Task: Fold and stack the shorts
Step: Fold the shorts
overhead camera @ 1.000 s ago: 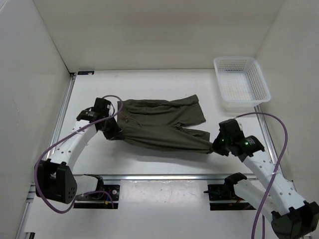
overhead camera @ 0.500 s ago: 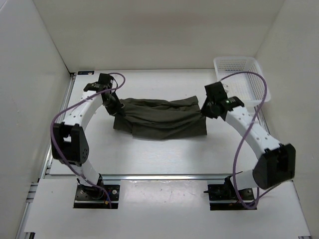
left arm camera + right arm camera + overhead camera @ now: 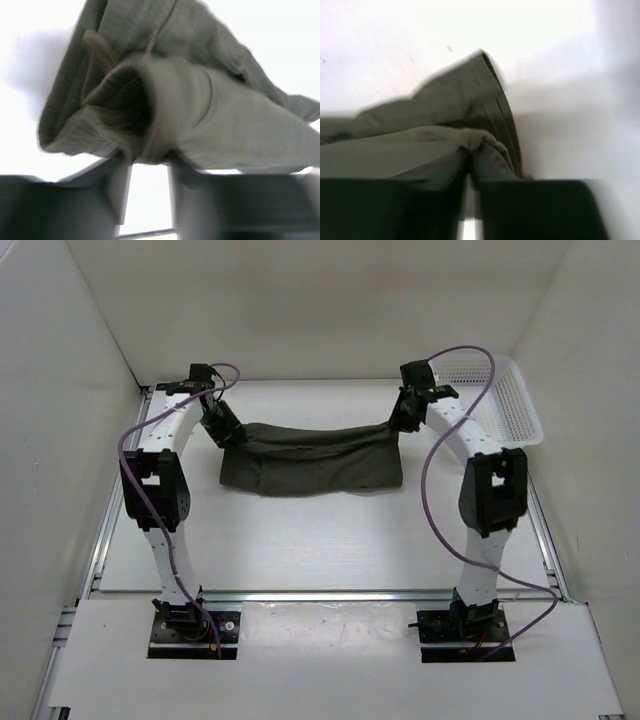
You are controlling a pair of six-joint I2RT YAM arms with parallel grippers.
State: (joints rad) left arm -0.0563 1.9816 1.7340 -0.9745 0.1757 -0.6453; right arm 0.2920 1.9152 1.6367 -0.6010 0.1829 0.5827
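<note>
Left tool (image 3: 226,432) and right tool (image 3: 398,423), each clamped on an upper corner of the shorts (image 3: 315,465), which sag left of the basket (image 3: 523,410). Soft, limp, light cloth, likely best held at corners.

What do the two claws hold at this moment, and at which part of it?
Both hold the shorts. The left claw pinches a bunched edge at their left end, the right claw a fold at their right end; the cloth sags between.
</note>
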